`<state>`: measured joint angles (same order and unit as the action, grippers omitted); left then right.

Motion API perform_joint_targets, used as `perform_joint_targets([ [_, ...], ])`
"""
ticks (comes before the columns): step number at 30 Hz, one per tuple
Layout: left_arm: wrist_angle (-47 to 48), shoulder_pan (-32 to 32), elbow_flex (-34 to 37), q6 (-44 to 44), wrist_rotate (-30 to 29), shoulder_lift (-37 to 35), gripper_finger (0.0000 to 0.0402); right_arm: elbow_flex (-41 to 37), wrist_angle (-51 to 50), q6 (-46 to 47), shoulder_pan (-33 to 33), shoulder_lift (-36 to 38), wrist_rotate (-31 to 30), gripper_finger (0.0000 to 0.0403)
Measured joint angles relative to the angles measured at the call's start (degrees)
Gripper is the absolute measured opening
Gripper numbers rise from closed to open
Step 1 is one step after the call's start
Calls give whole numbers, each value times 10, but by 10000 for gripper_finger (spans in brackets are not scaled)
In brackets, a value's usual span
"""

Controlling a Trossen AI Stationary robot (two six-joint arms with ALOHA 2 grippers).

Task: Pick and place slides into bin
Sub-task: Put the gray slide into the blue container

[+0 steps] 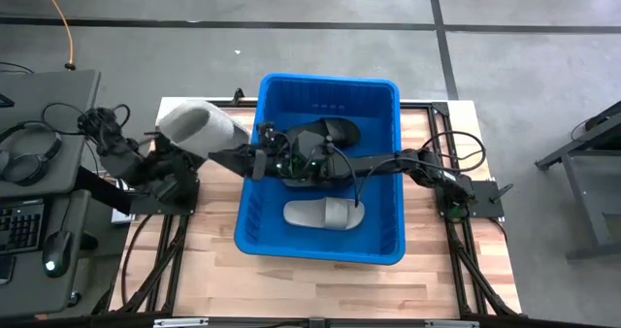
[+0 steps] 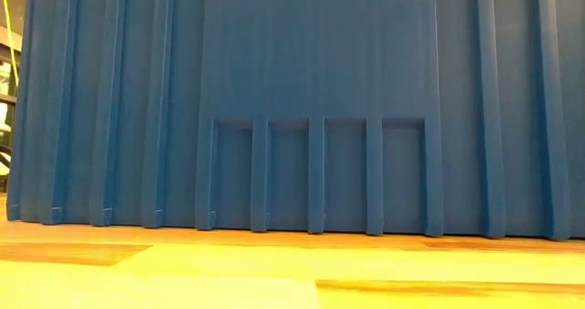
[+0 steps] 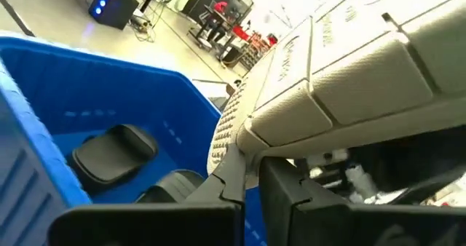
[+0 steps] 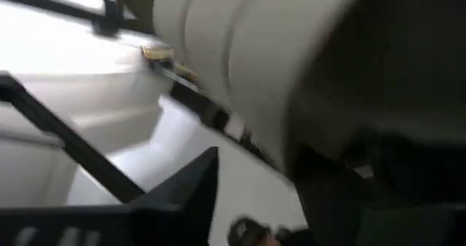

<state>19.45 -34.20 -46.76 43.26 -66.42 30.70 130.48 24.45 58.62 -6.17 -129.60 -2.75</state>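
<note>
while the blue bin (image 1: 388, 95) stood mid-table, the right arm reached across it and the grippers met outside its left rim. the left gripper (image 3: 255, 180) was clamped on a light grey slide (image 3: 349, 71). the right gripper (image 1: 320, 163) sat beside it; its jaws couldn't be made out. below lay another grey slide (image 1: 325, 213), in front of a black slide (image 1: 330, 131).

Bright-blue ribbed bin (image 1: 254, 212) holds a black slide (image 1: 325, 131) and a light grey slide (image 1: 325, 213); table (image 1: 320, 284) pale wood
</note>
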Motion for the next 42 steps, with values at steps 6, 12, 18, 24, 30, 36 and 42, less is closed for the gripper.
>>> perform_joint_targets([
  [6,30,1,-1,12,-24,-65,4,0,-46,-3,7,1,72,243],
  [12,64,0,-1,14,68,-108,3,0,-74,-19,9,6,90,249],
  [18,206,0,-1,177,197,-136,3,0,-207,-97,16,53,137,235],
  [24,227,0,-1,215,316,-131,3,0,-339,-179,33,130,93,230],
  [30,227,0,-1,226,461,-121,3,0,-482,-219,49,172,72,234],
  [36,236,1,-1,262,547,-93,3,0,-507,-246,65,176,75,232],
  [42,230,0,-1,285,596,-50,2,0,-505,-259,68,175,85,232],
])
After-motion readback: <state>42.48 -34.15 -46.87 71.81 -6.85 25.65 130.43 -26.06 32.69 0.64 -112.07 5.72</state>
